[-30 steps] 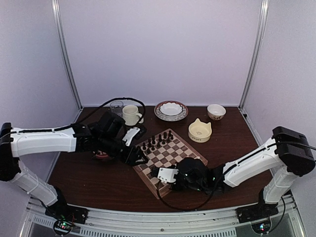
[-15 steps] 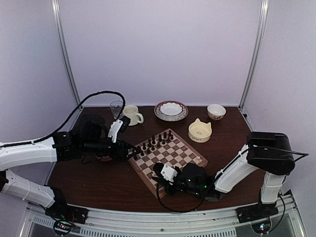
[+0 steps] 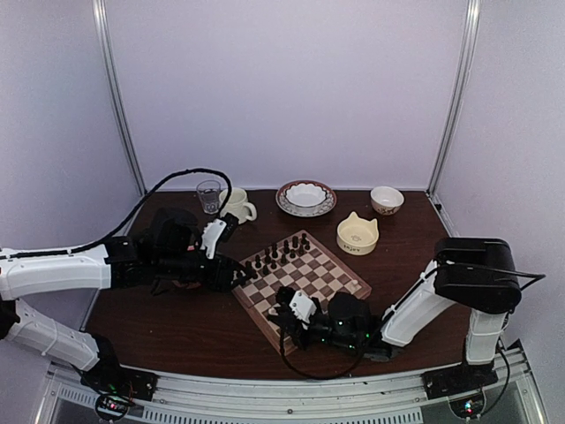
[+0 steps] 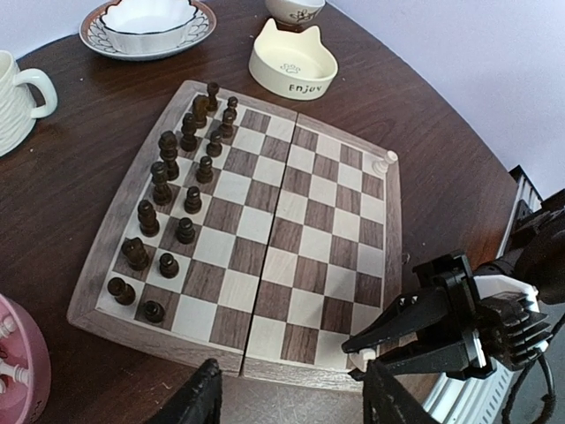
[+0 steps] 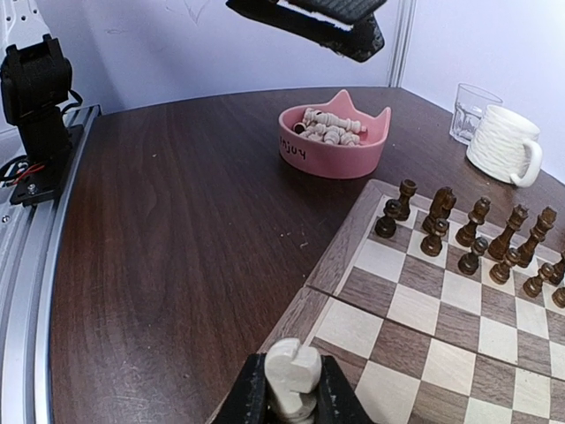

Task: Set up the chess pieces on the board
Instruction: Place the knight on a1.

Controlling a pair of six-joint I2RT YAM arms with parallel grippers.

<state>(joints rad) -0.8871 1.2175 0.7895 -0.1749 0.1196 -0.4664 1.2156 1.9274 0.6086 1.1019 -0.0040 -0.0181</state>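
The wooden board [image 3: 309, 276] lies mid-table, with dark pieces [image 4: 177, 185] in two rows along one side. My right gripper [image 5: 291, 402] is shut on a cream-white chess piece [image 5: 292, 371], held upright just over the board's near corner [image 5: 353, 322]. The left wrist view shows that gripper [image 4: 381, 347] and its piece [image 4: 360, 358] too. One more white piece [image 4: 381, 163] stands at the board's far right corner. My left gripper [image 4: 291, 393] is open and empty, hovering over the board's left rim. Several white pieces [image 5: 328, 126] lie in a pink bowl [image 5: 334, 146].
A white mug [image 3: 235, 205] and a small glass [image 3: 209, 195] stand at the back left. A brown-rimmed plate with a white dish [image 3: 305, 197], a small bowl [image 3: 387, 200] and a cream cat-ear bowl [image 3: 357, 234] stand behind the board. The left arm covers most of the pink bowl [image 4: 19, 364].
The right arm's elbow has folded down; its gripper stays at the board's near corner, still holding the white piece. The left arm drew back left, then eased toward the board.
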